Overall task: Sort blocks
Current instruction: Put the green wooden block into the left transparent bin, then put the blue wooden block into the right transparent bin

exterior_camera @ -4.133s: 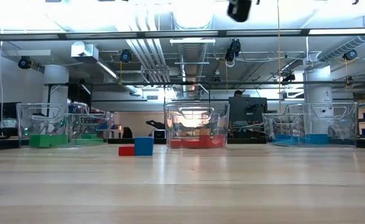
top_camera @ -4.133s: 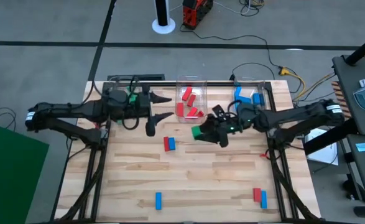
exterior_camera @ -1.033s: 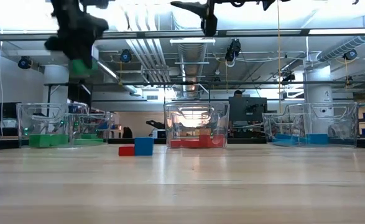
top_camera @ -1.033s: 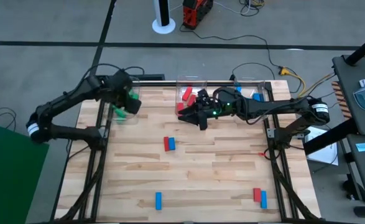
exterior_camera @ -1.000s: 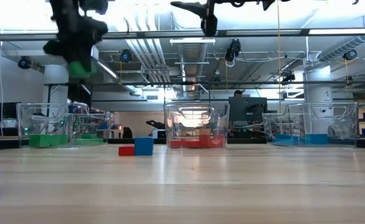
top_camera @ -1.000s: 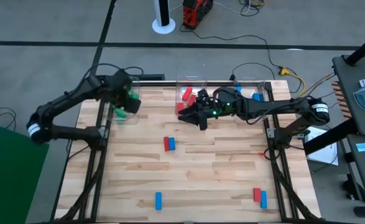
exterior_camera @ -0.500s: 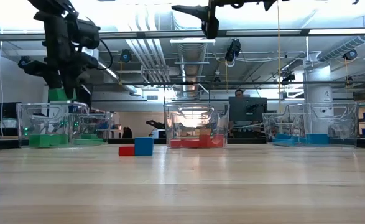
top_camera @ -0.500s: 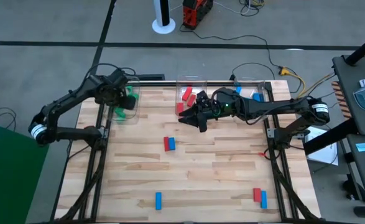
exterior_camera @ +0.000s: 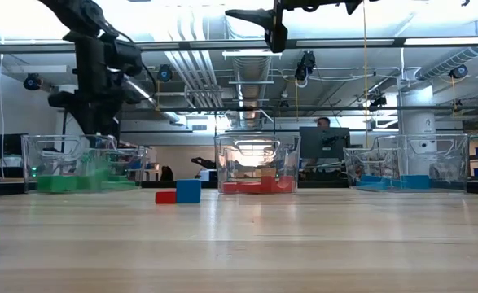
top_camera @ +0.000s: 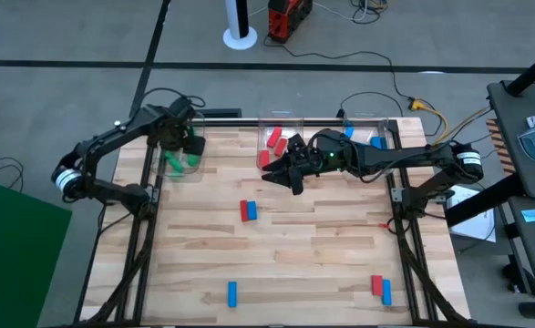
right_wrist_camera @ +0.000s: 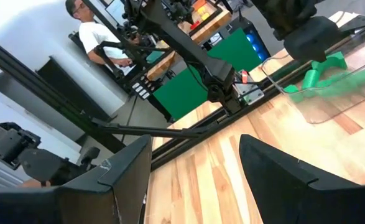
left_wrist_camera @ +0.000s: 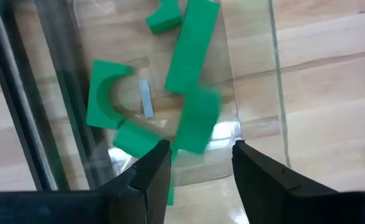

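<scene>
Overhead, the left gripper (top_camera: 187, 144) is hovering above the green bin (top_camera: 181, 162) at the bench's (top_camera: 294, 255) far left, while the right gripper (top_camera: 290, 175) is hanging just in front of the red bin (top_camera: 276, 146); the blue bin (top_camera: 365, 137) is sitting far right. Still loose are a red and blue pair (top_camera: 248, 210) mid-bench, a blue block (top_camera: 232, 292) near the front, and another red and blue pair (top_camera: 381, 288) front right, so sorting is looking mostly done. At bench level, the three bins are each holding their own colour. From the left wrist, the jaws are standing released over green blocks (left_wrist_camera: 194, 43), with one blurred green block (left_wrist_camera: 194, 121) seemingly dropping in. From the right wrist, the jaws are spread wide, gripping nothing, and a person (right_wrist_camera: 98, 37) is sitting in the room beyond.
</scene>
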You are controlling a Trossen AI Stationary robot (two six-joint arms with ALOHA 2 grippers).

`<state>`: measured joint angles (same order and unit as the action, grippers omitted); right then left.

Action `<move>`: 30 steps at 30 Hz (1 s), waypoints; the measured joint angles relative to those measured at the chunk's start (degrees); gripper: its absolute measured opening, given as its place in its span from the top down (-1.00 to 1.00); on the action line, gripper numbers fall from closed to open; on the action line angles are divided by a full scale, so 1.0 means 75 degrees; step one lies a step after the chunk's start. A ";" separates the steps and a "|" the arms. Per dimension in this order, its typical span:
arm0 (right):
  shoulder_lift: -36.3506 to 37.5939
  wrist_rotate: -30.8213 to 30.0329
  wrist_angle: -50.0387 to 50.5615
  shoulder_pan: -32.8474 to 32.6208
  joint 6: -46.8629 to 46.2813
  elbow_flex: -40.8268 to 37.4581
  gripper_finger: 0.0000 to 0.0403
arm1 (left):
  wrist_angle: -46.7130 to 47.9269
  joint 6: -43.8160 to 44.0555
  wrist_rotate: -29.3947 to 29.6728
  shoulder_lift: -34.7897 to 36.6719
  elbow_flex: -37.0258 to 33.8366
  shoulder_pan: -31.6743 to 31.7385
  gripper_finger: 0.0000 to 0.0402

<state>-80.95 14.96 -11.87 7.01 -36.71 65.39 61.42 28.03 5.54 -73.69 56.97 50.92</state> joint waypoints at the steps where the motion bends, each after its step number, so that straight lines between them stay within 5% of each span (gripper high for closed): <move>1: 0.0000 0.0000 0.0002 0.0000 0.0000 0.0000 -0.16 | 0.0010 0.0000 -0.0003 -0.0063 0.0000 0.0000 0.26; 8: -0.0001 0.0000 0.0019 0.0000 -0.0026 0.0000 -0.16 | 0.0012 -0.0124 -0.0003 -0.0194 0.0000 -0.0002 0.24; 16: -0.0003 -0.0204 0.0527 0.0000 -0.0113 0.0000 -0.16 | -0.0011 0.0001 -0.0015 0.0745 0.0000 -0.0484 0.24; 24: -0.0009 -0.0414 0.0983 -0.0017 0.0094 0.0062 -0.16 | -0.0832 0.0780 0.0063 0.1869 0.0000 -0.2292 0.24; 30: -0.0023 -0.0834 0.2763 -0.0070 0.1043 0.0920 -0.16 | -0.0935 0.1404 0.1014 0.2231 0.0000 -0.3717 0.24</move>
<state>-81.12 8.70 8.86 6.48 -28.89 72.28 54.41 38.56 13.15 -56.96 56.97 23.04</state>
